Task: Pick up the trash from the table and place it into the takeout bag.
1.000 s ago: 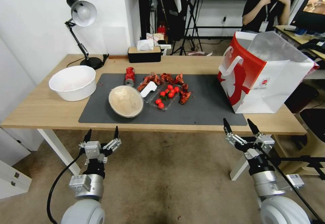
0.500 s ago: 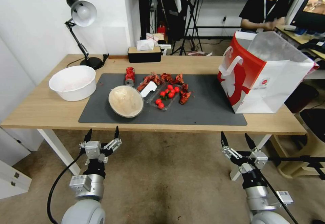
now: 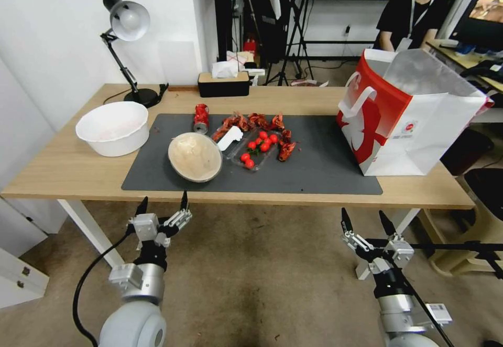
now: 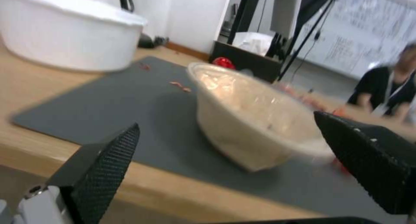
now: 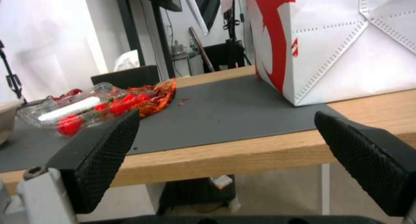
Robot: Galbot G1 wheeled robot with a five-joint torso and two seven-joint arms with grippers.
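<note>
Beige bowl (image 3: 195, 156) near the tabletop's (image 3: 63, 171) front edge looks light, thin-walled; pinch its rim; left gripper (image 3: 163, 209) and right gripper (image 3: 364, 222) both spread, empty.

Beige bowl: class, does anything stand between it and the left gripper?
Nothing visible does. The left gripper hangs open in front of the table's front edge, and the round beige bowl sits just beyond it on the grey mat.

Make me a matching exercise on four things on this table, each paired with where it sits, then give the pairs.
Things:
1. large white bowl
2. red drink can
3. takeout bag
4. round beige bowl

Places:
A. tilted on the dark mat's front part
B. table's right end
C. lying at the mat's rear edge
D. bare wood, left of the mat

Pairs: 1-D, 2-C, 3-B, 4-A
</note>
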